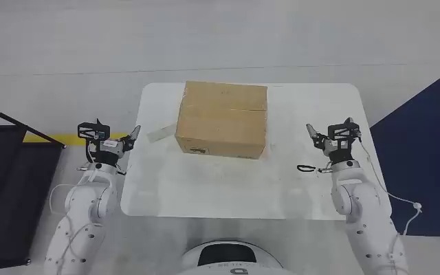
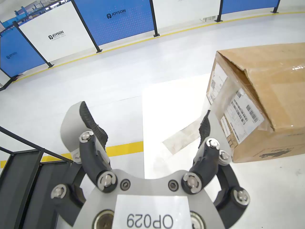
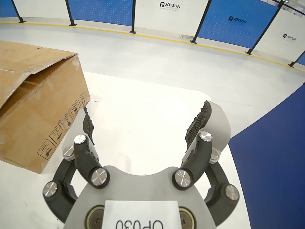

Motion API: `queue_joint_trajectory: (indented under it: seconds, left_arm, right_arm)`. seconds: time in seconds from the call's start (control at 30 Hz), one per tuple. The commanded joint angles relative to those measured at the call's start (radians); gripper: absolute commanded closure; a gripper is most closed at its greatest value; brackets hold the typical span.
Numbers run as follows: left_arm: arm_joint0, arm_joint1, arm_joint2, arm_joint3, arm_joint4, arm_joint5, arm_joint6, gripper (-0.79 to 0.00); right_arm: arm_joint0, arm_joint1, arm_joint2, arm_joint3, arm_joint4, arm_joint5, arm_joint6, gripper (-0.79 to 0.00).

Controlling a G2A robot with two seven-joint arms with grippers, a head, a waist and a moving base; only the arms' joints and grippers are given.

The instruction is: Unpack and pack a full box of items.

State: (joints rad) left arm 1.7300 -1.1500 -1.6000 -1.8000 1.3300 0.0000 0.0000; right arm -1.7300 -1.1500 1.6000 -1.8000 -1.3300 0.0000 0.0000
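Observation:
A brown cardboard box (image 1: pixel 222 118) stands on the white table (image 1: pixel 227 192), toward its far middle, flaps folded down over the top. My left gripper (image 1: pixel 117 141) hovers at the table's left edge, open and holding nothing. In the left wrist view the box (image 2: pixel 266 101) shows a labelled side and a slightly lifted flap, with the left gripper (image 2: pixel 145 115) short of it. My right gripper (image 1: pixel 331 134) hangs near the table's right edge, open and holding nothing. The right wrist view shows the box (image 3: pixel 35 96) with a gaping flap beside the right gripper (image 3: pixel 146 113).
A strip of clear tape (image 1: pixel 159 133) lies flat on the table between the left gripper and the box, also seen as the tape (image 2: pixel 183 137). A black frame (image 1: pixel 27 137) stands off the left side. A blue panel (image 1: pixel 412 158) stands off the right side.

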Motion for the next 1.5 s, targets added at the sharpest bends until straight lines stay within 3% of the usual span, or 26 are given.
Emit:
queue_joint_trajectory:
  seconds: [0.0, 0.27, 0.7, 1.23, 1.37, 1.47]
  left_arm:
    - [0.0, 0.0, 0.0, 0.0, 0.0, 0.0, 0.0, -0.785]
    - [0.0, 0.0, 0.0, 0.0, 0.0, 0.0, 0.0, -0.785]
    - [0.0, 0.0, 0.0, 0.0, 0.0, 0.0, 0.0, -0.785]
    - [0.0, 0.0, 0.0, 0.0, 0.0, 0.0, 0.0, -0.785]
    - [0.0, 0.0, 0.0, 0.0, 0.0, 0.0, 0.0, -0.785]
    - [0.0, 0.0, 0.0, 0.0, 0.0, 0.0, 0.0, -0.785]
  right_arm:
    - [0.0, 0.0, 0.0, 0.0, 0.0, 0.0, 0.0, -0.784]
    - [0.008, 0.0, -0.01, -0.003, -0.004, -0.024, 0.006, -0.785]
    - [0.22, -0.013, -0.167, 0.087, -0.068, -0.126, 0.168, -0.785]
    - [0.312, -0.026, -0.248, 0.166, -0.078, -0.17, 0.202, -0.785]
    - [0.31, -0.024, -0.237, 0.169, -0.026, -0.239, 0.171, -0.785]
    - [0.288, -0.015, -0.181, 0.17, 0.088, -0.389, 0.131, -0.785]
